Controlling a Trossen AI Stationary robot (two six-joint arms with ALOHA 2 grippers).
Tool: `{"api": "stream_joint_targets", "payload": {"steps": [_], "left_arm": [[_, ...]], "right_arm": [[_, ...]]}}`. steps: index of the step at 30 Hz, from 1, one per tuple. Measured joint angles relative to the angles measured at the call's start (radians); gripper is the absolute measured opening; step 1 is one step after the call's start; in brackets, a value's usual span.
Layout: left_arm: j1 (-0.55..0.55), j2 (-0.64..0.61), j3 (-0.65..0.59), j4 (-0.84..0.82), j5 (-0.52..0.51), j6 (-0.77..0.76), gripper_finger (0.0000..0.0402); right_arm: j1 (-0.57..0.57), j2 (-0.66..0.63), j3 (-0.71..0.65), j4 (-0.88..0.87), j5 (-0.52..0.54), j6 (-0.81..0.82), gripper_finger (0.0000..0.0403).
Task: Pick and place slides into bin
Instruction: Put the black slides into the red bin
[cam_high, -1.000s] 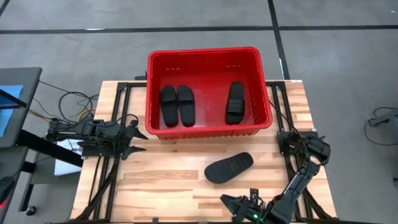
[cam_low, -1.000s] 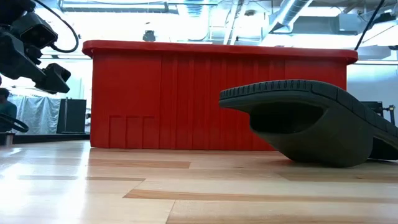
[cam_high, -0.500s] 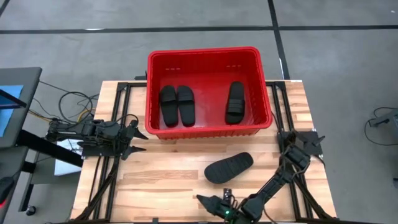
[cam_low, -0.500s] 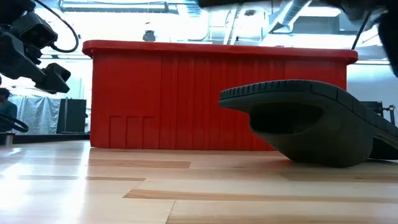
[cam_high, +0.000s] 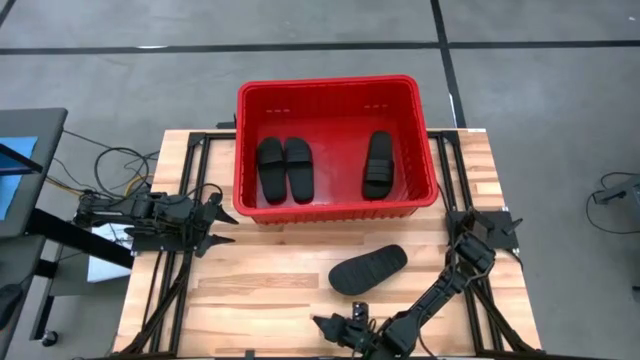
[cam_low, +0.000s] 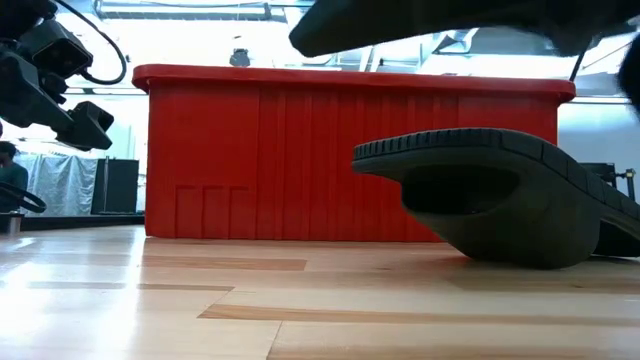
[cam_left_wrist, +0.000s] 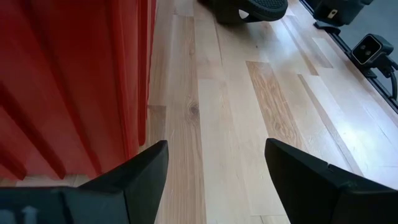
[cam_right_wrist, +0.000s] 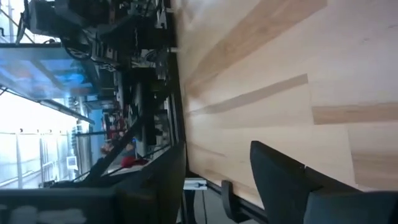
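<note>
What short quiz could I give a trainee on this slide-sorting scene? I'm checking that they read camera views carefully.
1. How many slides lie inside the bin?
2. True or false: the remaining slide lies upside down, sole up, on the table.
3. Which end effector is nearer that slide: A) left end effector, B) right end effector?

Key
1. Three: a pair side by side and a single one apart from it.
2. True; the low view shows its treaded sole on top.
3. B; it is at the table's front edge, while the left waits beside the bin's corner, open.
</note>
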Motion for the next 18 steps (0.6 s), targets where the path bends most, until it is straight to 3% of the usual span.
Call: {"api": "stream_joint_targets", "payload": {"steps": [7,18], "left_arm": [[0.0,0.0,0.0,0.0,0.0,0.0,0.0258],[0.0,0.0,0.0,0.0,0.0,0.0,0.0258]], "right_arm": [[-0.022,0.003,0.0,0.013,0.015,-0.002,0.0178],[-0.022,-0.012,0.0,-0.026,-0.094,0.016,0.0264]]}}
